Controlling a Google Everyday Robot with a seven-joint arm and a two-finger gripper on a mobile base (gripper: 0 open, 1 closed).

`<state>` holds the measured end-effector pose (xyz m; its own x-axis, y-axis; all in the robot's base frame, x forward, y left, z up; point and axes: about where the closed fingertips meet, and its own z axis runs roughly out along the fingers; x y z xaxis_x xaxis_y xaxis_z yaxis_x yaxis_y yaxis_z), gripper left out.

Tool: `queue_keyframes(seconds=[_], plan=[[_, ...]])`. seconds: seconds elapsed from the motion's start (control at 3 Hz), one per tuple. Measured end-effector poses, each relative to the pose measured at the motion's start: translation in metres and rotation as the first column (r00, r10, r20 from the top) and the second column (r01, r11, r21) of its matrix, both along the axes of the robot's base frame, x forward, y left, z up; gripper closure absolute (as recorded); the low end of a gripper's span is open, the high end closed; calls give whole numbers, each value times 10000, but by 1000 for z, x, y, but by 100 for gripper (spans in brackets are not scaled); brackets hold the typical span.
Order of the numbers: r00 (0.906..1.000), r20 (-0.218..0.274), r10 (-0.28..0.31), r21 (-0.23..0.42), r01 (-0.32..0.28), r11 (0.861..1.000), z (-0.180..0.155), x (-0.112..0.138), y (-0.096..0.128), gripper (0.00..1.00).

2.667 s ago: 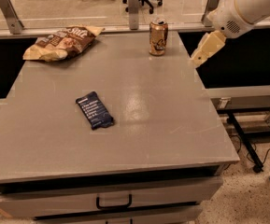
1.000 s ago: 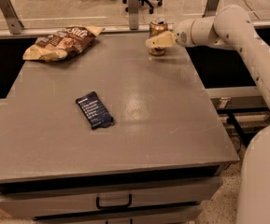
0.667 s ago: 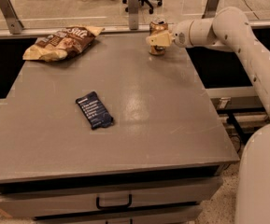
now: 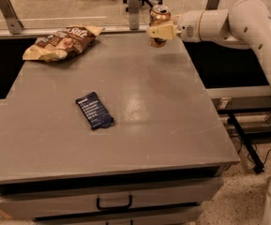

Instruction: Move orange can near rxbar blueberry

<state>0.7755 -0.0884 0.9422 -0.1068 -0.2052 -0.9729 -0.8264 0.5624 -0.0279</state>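
Grasp done, transport just starting. Pincer (image 4: 157, 32) is at the desk's (image 4: 172, 125) far right corner, clenched around the orange can (image 4: 159, 17), cream fingers wrapped across its body. Can looks lifted clear of the desk, slightly tilted, shadow below. Rxbar blueberry (image 4: 94, 110) lies flat, left of centre toward the near edge, well apart from the can. Chip bag (image 4: 60, 42) sits at the far left corner, untouched.

Left: carry the can across toward the near-left, set it down beside the bar, let go.

Versus 0.7 s ago: the can stood on the desk with the pincer at it; now it sits higher in view, raised. Bar and bag unchanged.
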Motion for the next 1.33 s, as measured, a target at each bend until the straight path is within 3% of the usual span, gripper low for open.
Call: queue_keyframes(seconds=[0.33, 0.67, 1.0, 1.33], plan=[[10000, 28, 80, 9, -80, 10000, -1, 0, 5, 100], [10000, 27, 81, 9, -81, 10000, -1, 0, 5, 100], [9970, -97, 764, -35, -764, 9971, -11, -28, 29, 100], [9767, 62, 2144, -86, -2143, 9767, -17, -96, 73, 100]])
